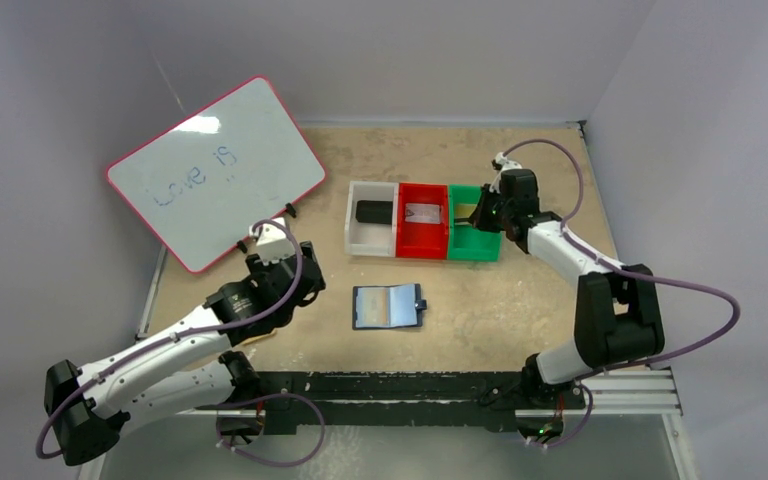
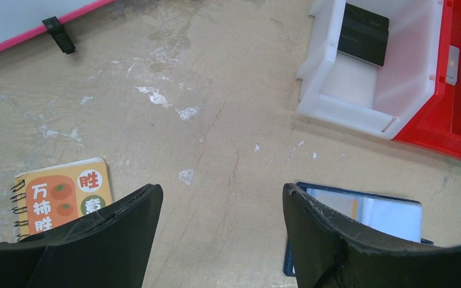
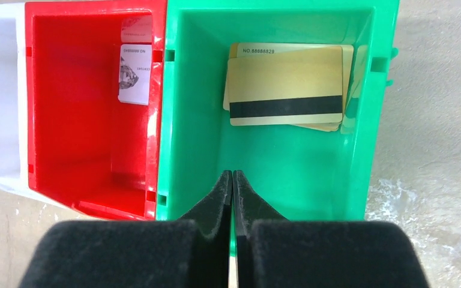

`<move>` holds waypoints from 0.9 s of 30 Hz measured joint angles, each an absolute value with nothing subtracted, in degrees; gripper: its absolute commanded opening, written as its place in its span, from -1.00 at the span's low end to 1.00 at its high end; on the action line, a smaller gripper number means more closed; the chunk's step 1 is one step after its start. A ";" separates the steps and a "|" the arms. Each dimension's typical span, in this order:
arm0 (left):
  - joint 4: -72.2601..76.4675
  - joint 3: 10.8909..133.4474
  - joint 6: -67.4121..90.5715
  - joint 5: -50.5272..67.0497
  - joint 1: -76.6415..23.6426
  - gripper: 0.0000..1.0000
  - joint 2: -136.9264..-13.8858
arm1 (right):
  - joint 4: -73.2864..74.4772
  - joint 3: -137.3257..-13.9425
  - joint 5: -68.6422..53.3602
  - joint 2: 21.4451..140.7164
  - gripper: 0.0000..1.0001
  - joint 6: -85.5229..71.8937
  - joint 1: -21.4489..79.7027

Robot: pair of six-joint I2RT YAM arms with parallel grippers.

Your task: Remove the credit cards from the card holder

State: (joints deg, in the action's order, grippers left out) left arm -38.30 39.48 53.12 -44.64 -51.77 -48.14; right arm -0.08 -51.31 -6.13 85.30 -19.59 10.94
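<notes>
The navy card holder [image 1: 389, 307] lies open on the table in front of the bins, its light blue pockets up; its corner [image 2: 390, 213] shows behind my left gripper's right finger. My left gripper [image 2: 222, 198] hangs open over bare table to the holder's left. Gold credit cards [image 3: 285, 86] lie stacked in the green bin [image 3: 204, 120]. A white card [image 3: 135, 73] rests in the red bin [image 3: 78, 108], a black card [image 2: 364, 34] in the white bin [image 2: 360, 102]. My right gripper [image 3: 233, 177] is shut, empty, above the green bin's near side.
A pink-framed whiteboard [image 1: 215, 182] leans at the back left. An orange spiral pad [image 2: 60, 195] lies beside my left gripper's left finger. The three bins stand in a row at the table's middle back [image 1: 423, 222]. Walls close in on both sides.
</notes>
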 measured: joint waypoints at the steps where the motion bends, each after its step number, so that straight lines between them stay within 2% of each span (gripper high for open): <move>1: -38.30 39.64 53.12 -44.66 -51.77 0.46 -48.56 | -0.05 -51.29 -6.17 85.49 -1.00 -19.99 10.96; 27: -38.68 40.07 53.17 -44.62 -51.77 0.47 -48.66 | 4.16 -60.12 1.58 101.93 -1.00 -21.06 15.29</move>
State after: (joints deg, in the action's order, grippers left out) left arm -38.68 40.07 53.17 -44.62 -51.77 -48.66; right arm 4.16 -60.12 1.58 101.93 -21.06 15.29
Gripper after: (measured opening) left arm 0.732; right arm 0.004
